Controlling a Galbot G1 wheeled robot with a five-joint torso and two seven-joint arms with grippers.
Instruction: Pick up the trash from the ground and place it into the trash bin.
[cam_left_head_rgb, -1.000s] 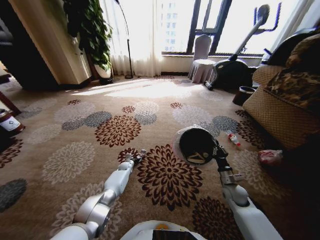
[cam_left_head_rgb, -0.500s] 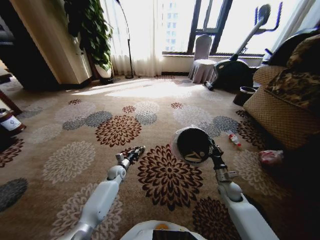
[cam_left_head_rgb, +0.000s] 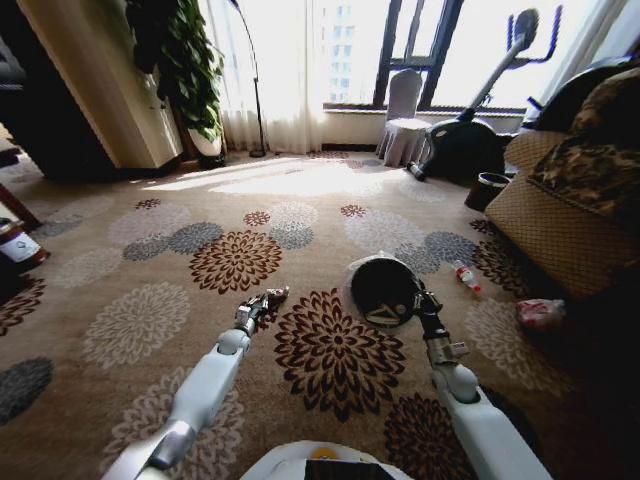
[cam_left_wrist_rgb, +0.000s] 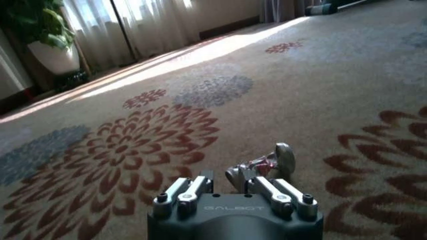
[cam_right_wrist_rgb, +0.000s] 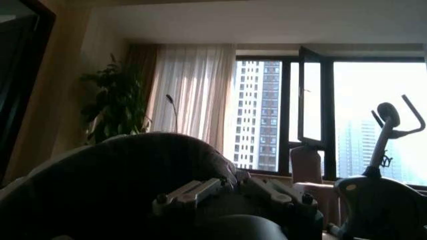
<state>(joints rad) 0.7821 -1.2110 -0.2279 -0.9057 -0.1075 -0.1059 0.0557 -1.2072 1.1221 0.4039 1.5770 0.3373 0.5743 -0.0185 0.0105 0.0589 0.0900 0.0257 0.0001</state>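
So the trash bin (cam_left_head_rgb: 385, 290) is off the carpet, tipped so its dark mouth faces back toward the robot, pale liner bag showing around the rim, and it's held up by the right end effector (cam_left_head_rgb: 420, 297), which is clamped on the rim at the bin's right side. From the right wrist camera the bin (cam_right_wrist_rgb: 120, 175) is this big dark curved wall right against the right end effector's (cam_right_wrist_rgb: 230, 192) fingers, which are closed down on the edge. Over to the left, the left end effector (cam_left_head_rgb: 262, 303) is stretched out low over the carpet (cam_left_head_rgb: 140, 320) and is reaching for a small crumpled bit of litter, shiny with some red on it; you get the best look from the left wrist camera, where that litter piece (cam_left_wrist_rgb: 263, 165) sits on the carpet just beyond the tips of the left end effector (cam_left_wrist_rgb: 230, 186), fingers nearly closed. The bin and that piece are near each other but apart, with a big brown flower in the carpet pattern between the two arms. More trash is lying on the floor off to the right: a small clear bottle with a red cap (cam_left_head_rgb: 465, 276) just beyond the bin, and a pink bag (cam_left_head_rgb: 540, 314) further right, down by the base of the sofa (cam_left_head_rgb: 560, 225).
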